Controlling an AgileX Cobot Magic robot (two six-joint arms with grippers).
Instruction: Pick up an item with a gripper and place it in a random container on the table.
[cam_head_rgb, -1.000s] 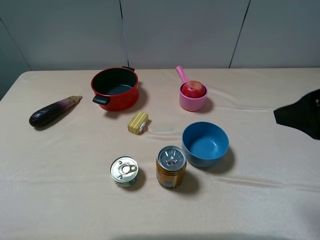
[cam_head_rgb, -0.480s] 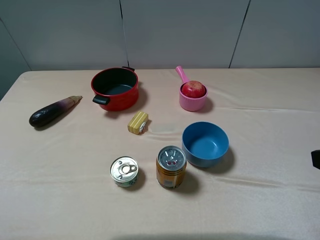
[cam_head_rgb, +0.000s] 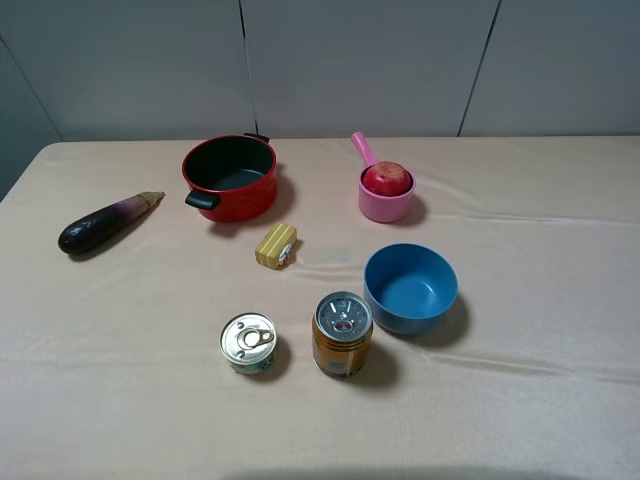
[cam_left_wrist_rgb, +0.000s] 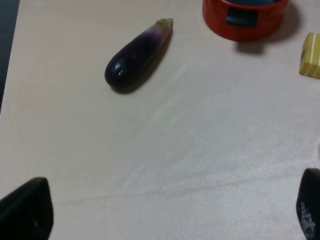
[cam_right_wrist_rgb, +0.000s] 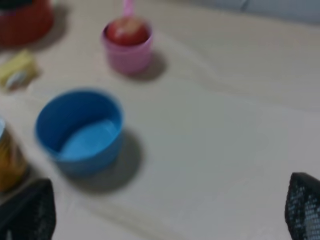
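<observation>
The red fruit (cam_head_rgb: 386, 178) sits inside the small pink saucepan (cam_head_rgb: 385, 200) at the back middle of the table (cam_head_rgb: 540, 260); it also shows in the right wrist view (cam_right_wrist_rgb: 127, 31), inside the saucepan (cam_right_wrist_rgb: 128, 54). Neither arm shows in the exterior view. The left gripper (cam_left_wrist_rgb: 170, 212) is open and empty, its fingertips (cam_left_wrist_rgb: 27, 210) wide apart above bare cloth near the eggplant. The right gripper (cam_right_wrist_rgb: 170, 210) is open and empty, its fingertips (cam_right_wrist_rgb: 304, 206) wide apart, well back from the saucepan.
A red pot with black handles (cam_head_rgb: 229, 177) stands at the back left. A dark purple eggplant (cam_head_rgb: 103, 222) lies far left. A yellow block (cam_head_rgb: 276, 245), a blue bowl (cam_head_rgb: 410, 288), a silver tin (cam_head_rgb: 248, 343) and an orange can (cam_head_rgb: 342, 333) stand mid-table.
The right arm, seen at the right edge of the exterior view a second ago, has pulled back out of that view. Nothing on the table has moved.
</observation>
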